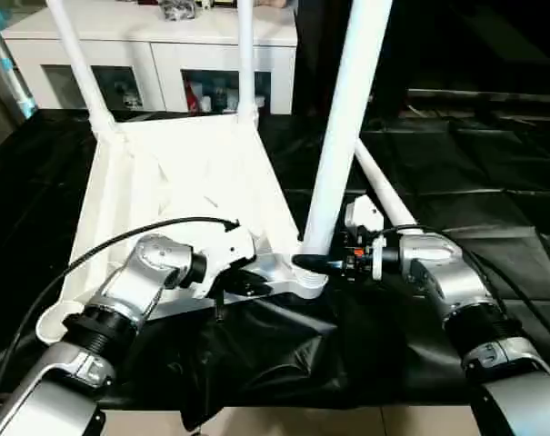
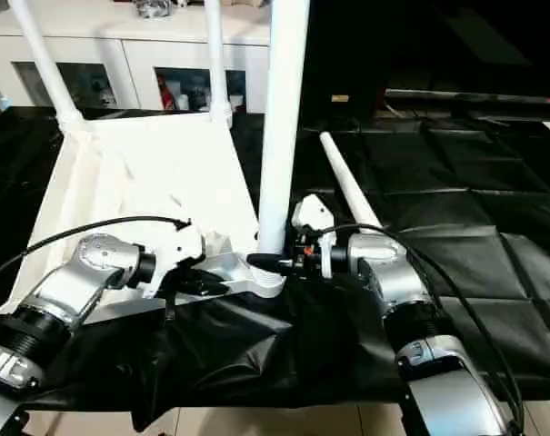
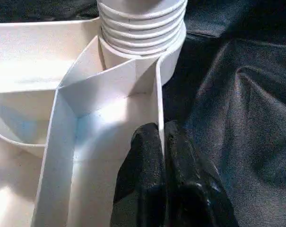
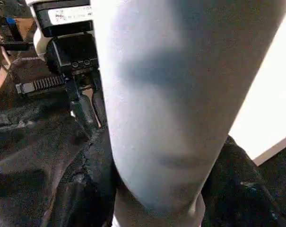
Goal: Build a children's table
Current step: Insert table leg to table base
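Left wrist view: the thin rim of the tabletop (image 1: 179, 195) is pinched by the left gripper (image 3: 162, 142), steadying it on the black sheet (image 1: 420, 182). The third leg (image 1: 343, 127), upright in the near corner socket (image 1: 309, 283), is clasped low by the right gripper (image 1: 315, 262). It should be kept vertical while turned, so the thread seats fully.

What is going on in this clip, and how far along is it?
A humanoid robot is assembling a white children's table. The tabletop lies upside down on a black sheet. Two legs stand in its far corner sockets. The right gripper holds a third leg upright at the near corner socket, where the leg's threaded end is seated. The left gripper is shut on the tabletop's rim beside that socket, steadying it. The fourth leg lies loose on the sheet.
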